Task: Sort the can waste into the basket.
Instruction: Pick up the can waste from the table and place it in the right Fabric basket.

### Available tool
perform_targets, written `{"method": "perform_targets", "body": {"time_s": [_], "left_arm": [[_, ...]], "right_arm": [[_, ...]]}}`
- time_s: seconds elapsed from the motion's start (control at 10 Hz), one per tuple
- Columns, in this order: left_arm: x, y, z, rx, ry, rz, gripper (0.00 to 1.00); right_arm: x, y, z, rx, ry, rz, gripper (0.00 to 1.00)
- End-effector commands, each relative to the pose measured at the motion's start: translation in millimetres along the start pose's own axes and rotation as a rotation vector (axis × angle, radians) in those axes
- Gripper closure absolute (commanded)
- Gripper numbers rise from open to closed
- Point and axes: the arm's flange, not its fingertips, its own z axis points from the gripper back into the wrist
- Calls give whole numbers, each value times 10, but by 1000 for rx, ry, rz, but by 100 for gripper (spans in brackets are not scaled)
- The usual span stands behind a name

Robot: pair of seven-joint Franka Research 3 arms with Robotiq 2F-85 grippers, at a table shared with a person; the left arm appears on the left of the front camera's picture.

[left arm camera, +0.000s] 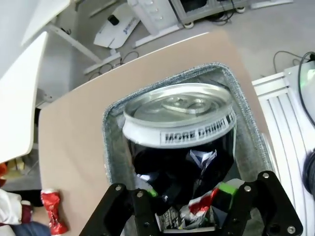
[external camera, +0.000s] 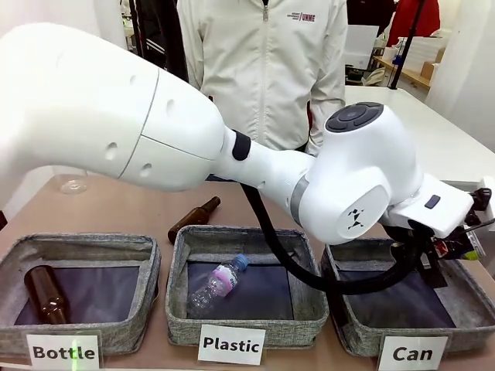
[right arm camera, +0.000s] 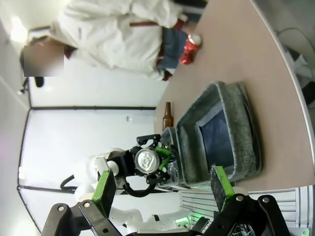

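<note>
While the dark blue-black can (left arm camera: pixel 179 147) sat between the left arm's fingers (left arm camera: pixel 227 189), directly above the grey basket (left arm camera: pixel 109 147) with the white sign (external camera: pixel 412 354) reading "Can", its silver lid faced away from the basket's dark lining. Its lower body was crumpled, with a red-and-white logo showing by the green pads. Whether those pads pressed on it or stood just clear could not be told. The red can (left arm camera: pixel 53 212), also crushed, lay on the surface (left arm camera: pixel 74 147) well away from that basket, near the person (external camera: pixel 267 69). The right arm's fingers (right arm camera: pixel 105 190) stood wide apart, holding nothing. Just left of the grey basket sat the Plastic basket (external camera: pixel 182 309) with a clear bottle (external camera: pixel 216 284), and farther left the Bottle basket (external camera: pixel 147 278) with a brown bottle (external camera: pixel 46 294). A second brown bottle (external camera: pixel 193 219) lay farther back and to the left. The left arm (external camera: pixel 155 116) crossed in front, hiding the grey basket's far side.
</note>
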Motion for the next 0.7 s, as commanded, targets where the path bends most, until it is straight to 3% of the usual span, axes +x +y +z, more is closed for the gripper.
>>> {"method": "perform_targets", "body": {"time_s": [0.0, 0.1, 0.2, 0.4, 0.5, 0.6], "left_arm": [[127, 63, 1, 3, 36, 19, 42], [124, 71, -1, 5, 38, 19, 10], [116, 71, -4, 19, 47, 13, 0], [98, 87, 68, 20, 38, 22, 0], [68, 100, 135, 25, 39, 29, 9], [39, 113, 219, 43, 37, 31, 0]], "right_arm": [[5, 43, -1, -19, 1, 14, 0], [5, 43, -1, -19, 1, 14, 0], [5, 43, -1, -19, 1, 14, 0], [5, 43, -1, -19, 1, 14, 0], [5, 43, -1, -19, 1, 14, 0], [5, 43, -1, -19, 1, 14, 0]]}}
